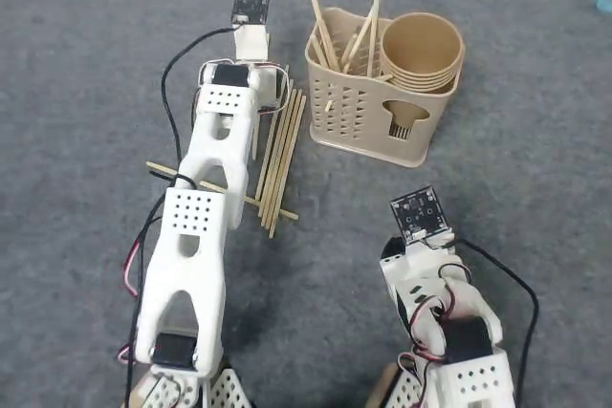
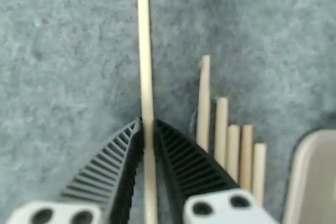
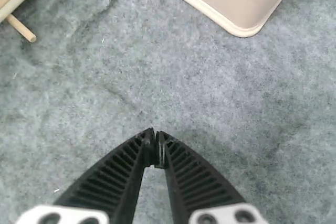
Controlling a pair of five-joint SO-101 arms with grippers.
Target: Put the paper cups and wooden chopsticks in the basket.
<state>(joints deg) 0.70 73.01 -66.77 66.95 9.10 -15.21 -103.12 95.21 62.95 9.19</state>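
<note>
The left gripper (image 2: 148, 125) is clamped on a single wooden chopstick (image 2: 144, 51), just beside the loose chopsticks (image 1: 280, 160) that lie on the grey table (image 1: 86, 93) toward its far edge; one more stick (image 1: 161, 170) lies crosswise to them. The basket (image 1: 363, 117) stands near the far edge next to that bundle, holding the stacked paper cups (image 1: 421, 45) and several leaning chopsticks (image 1: 328, 40); the right gripper (image 3: 156, 141) is closed on nothing, above bare table near the front edge.

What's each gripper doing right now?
Left gripper: shut on one wooden chopstick.
Right gripper: shut, holding nothing.
</note>
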